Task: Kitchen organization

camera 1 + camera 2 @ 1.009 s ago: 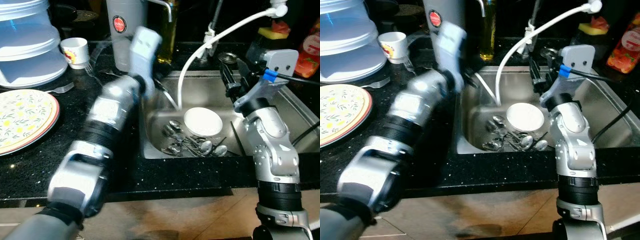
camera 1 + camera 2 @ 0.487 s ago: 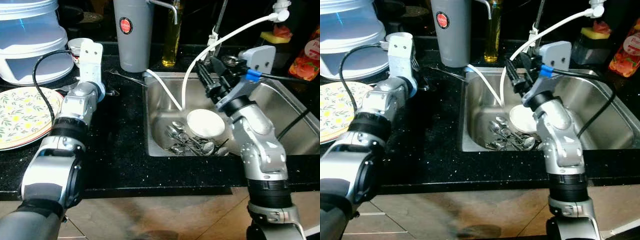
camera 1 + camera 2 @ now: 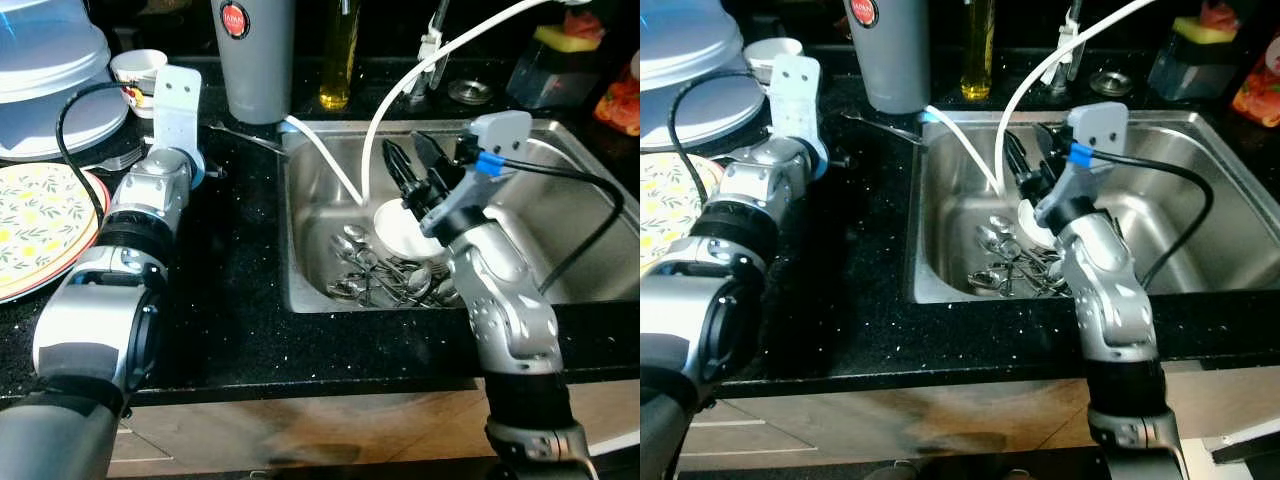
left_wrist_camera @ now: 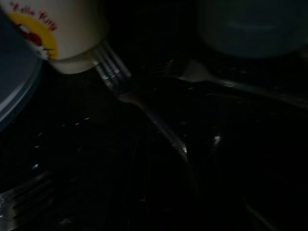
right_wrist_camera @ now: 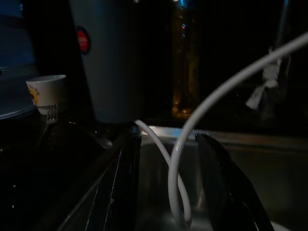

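Note:
My right gripper (image 3: 412, 165) hangs open above the steel sink (image 3: 560, 200), well above a white bowl (image 3: 398, 232). A pile of spoons (image 3: 370, 275) lies beside the bowl on the sink floor. In the right wrist view the two black fingers (image 5: 126, 173) stand apart, with the white hose (image 5: 179, 159) between them. My left arm (image 3: 165, 170) stretches along the black counter; its wrist sits by a small printed cup (image 3: 138, 70). The left wrist view is dark and shows that cup (image 4: 57, 29) and a fork (image 4: 144, 110) on the counter.
A floral plate (image 3: 40, 230) and a stack of clear plastic containers (image 3: 50, 60) stand at the left. A grey tumbler (image 3: 255, 60), an oil bottle (image 3: 337, 60) and the tap are behind the sink. Another utensil (image 3: 245, 140) lies near the sink's left rim.
My left arm swung from the sink's edge out over the counter toward the cup. My right gripper moved left and down over the sink, over the bowl. The camera also shifted.

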You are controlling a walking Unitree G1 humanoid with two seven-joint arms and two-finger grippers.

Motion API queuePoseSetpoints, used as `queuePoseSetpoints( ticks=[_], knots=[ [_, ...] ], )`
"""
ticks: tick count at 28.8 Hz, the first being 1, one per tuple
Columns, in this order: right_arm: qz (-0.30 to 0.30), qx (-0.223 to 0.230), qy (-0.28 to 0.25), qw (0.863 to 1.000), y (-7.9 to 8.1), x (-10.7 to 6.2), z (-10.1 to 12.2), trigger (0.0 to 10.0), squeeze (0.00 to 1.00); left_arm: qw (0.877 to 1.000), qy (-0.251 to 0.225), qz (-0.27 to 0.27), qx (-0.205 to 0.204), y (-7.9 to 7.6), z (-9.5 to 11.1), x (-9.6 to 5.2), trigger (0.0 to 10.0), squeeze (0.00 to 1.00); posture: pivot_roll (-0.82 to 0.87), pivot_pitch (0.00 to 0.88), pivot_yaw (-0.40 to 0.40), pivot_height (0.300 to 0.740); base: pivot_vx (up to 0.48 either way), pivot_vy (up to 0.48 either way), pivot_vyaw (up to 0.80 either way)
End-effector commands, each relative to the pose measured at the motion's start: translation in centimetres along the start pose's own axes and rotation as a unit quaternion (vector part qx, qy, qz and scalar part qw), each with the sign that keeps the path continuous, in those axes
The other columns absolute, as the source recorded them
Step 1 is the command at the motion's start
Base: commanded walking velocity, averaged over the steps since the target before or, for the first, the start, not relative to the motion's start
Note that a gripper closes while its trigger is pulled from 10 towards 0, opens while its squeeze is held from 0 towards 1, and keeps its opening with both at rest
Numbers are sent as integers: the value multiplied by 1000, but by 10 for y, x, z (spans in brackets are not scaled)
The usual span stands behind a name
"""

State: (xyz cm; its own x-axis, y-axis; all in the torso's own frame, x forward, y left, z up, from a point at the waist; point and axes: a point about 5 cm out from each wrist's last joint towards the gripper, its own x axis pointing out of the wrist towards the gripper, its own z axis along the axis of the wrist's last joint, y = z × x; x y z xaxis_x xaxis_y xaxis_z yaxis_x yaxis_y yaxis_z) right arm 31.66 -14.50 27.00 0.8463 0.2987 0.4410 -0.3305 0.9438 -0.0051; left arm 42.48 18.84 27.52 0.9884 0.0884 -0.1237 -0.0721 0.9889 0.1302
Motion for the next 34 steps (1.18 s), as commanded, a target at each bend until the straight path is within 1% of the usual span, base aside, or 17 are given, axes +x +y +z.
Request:
queuePoseSetpoints(
  ticks=[1,6,7,9,13,15,16,19,20,22,23,24,26,28,30,33,34],
  knots=[
    [-6,2,-2,1000,1,-5,3,10000,0,1000,4,9,-10,8,-2,1,10000,0,80,230,58,740,0,0,0],
    [-12,2,-16,1000,1,-10,9,10000,0,1000,-17,12,-7,11,6,0,10000,0,69,247,66,740,0,0,0],
    [-15,2,-18,1000,0,-11,11,10000,0,1000,-24,16,-3,12,9,0,10000,1000,65,252,68,740,0,0,0],
    [-21,1,-19,1000,-3,-15,13,10000,0,999,-37,19,-2,11,16,0,10000,1000,60,257,68,740,0,0,0],
    [-26,1,-18,999,-4,-17,15,10000,0,999,-42,22,-6,11,19,0,10000,1000,50,260,68,740,0,0,0],
    [-27,1,-18,999,-2,-18,16,10000,0,998,-49,32,-13,13,21,0,10000,1000,41,262,72,740,0,0,0],
    [-27,2,-18,999,-1,-19,16,10000,0,997,-58,38,-25,13,25,-1,10000,1000,37,263,73,740,0,0,0],
    [-28,2,-17,999,-1,-20,17,10000,0,997,-58,31,-34,10,26,0,10000,1000,31,265,78,740,0,0,0],
    [-30,2,-16,999,-1,-22,17,10000,0,998,-51,29,-36,8,24,0,10000,0,21,269,85,740,0,0,0],
    [-31,2,-15,999,0,-23,18,10000,0,998,-44,32,-36,7,22,1,10000,0,21,269,85,740,0,0,0],
    [-32,1,-15,999,1,-24,18,10000,0,998,-38,34,-43,6,18,1,10000,0,-3,272,94,740,0,0,0],
    [-37,-2,-15,999,1,-27,20,10000,0,997,-36,32,-57,2,14,2,10000,0,-24,274,104,740,0,0,0],
    [-41,-4,-15,999,0,-29,21,10000,0,997,-37,28,-64,-2,12,2,10000,0,-24,274,104,740,0,0,0],
    [-49,-7,-13,999,-2,-33,23,10000,0,997,-24,9,-71,-13,7,3,10000,0,-33,276,114,740,0,0,0],
    [-55,-10,-11,998,-4,-36,23,10000,0,998,-3,2,-70,-20,0,4,10000,0,-36,275,118,740,0,0,0],
    [-60,-10,-9,998,-4,-38,23,10000,0,992,47,28,-117,-16,-15,4,10000,0,-34,271,125,740,0,0,0],
    [-61,-9,-8,998,-4,-38,22,10000,0,990,60,33,-124,-14,-19,4,10000,0,-27,266,123,740,0,0,0]
  ],
)
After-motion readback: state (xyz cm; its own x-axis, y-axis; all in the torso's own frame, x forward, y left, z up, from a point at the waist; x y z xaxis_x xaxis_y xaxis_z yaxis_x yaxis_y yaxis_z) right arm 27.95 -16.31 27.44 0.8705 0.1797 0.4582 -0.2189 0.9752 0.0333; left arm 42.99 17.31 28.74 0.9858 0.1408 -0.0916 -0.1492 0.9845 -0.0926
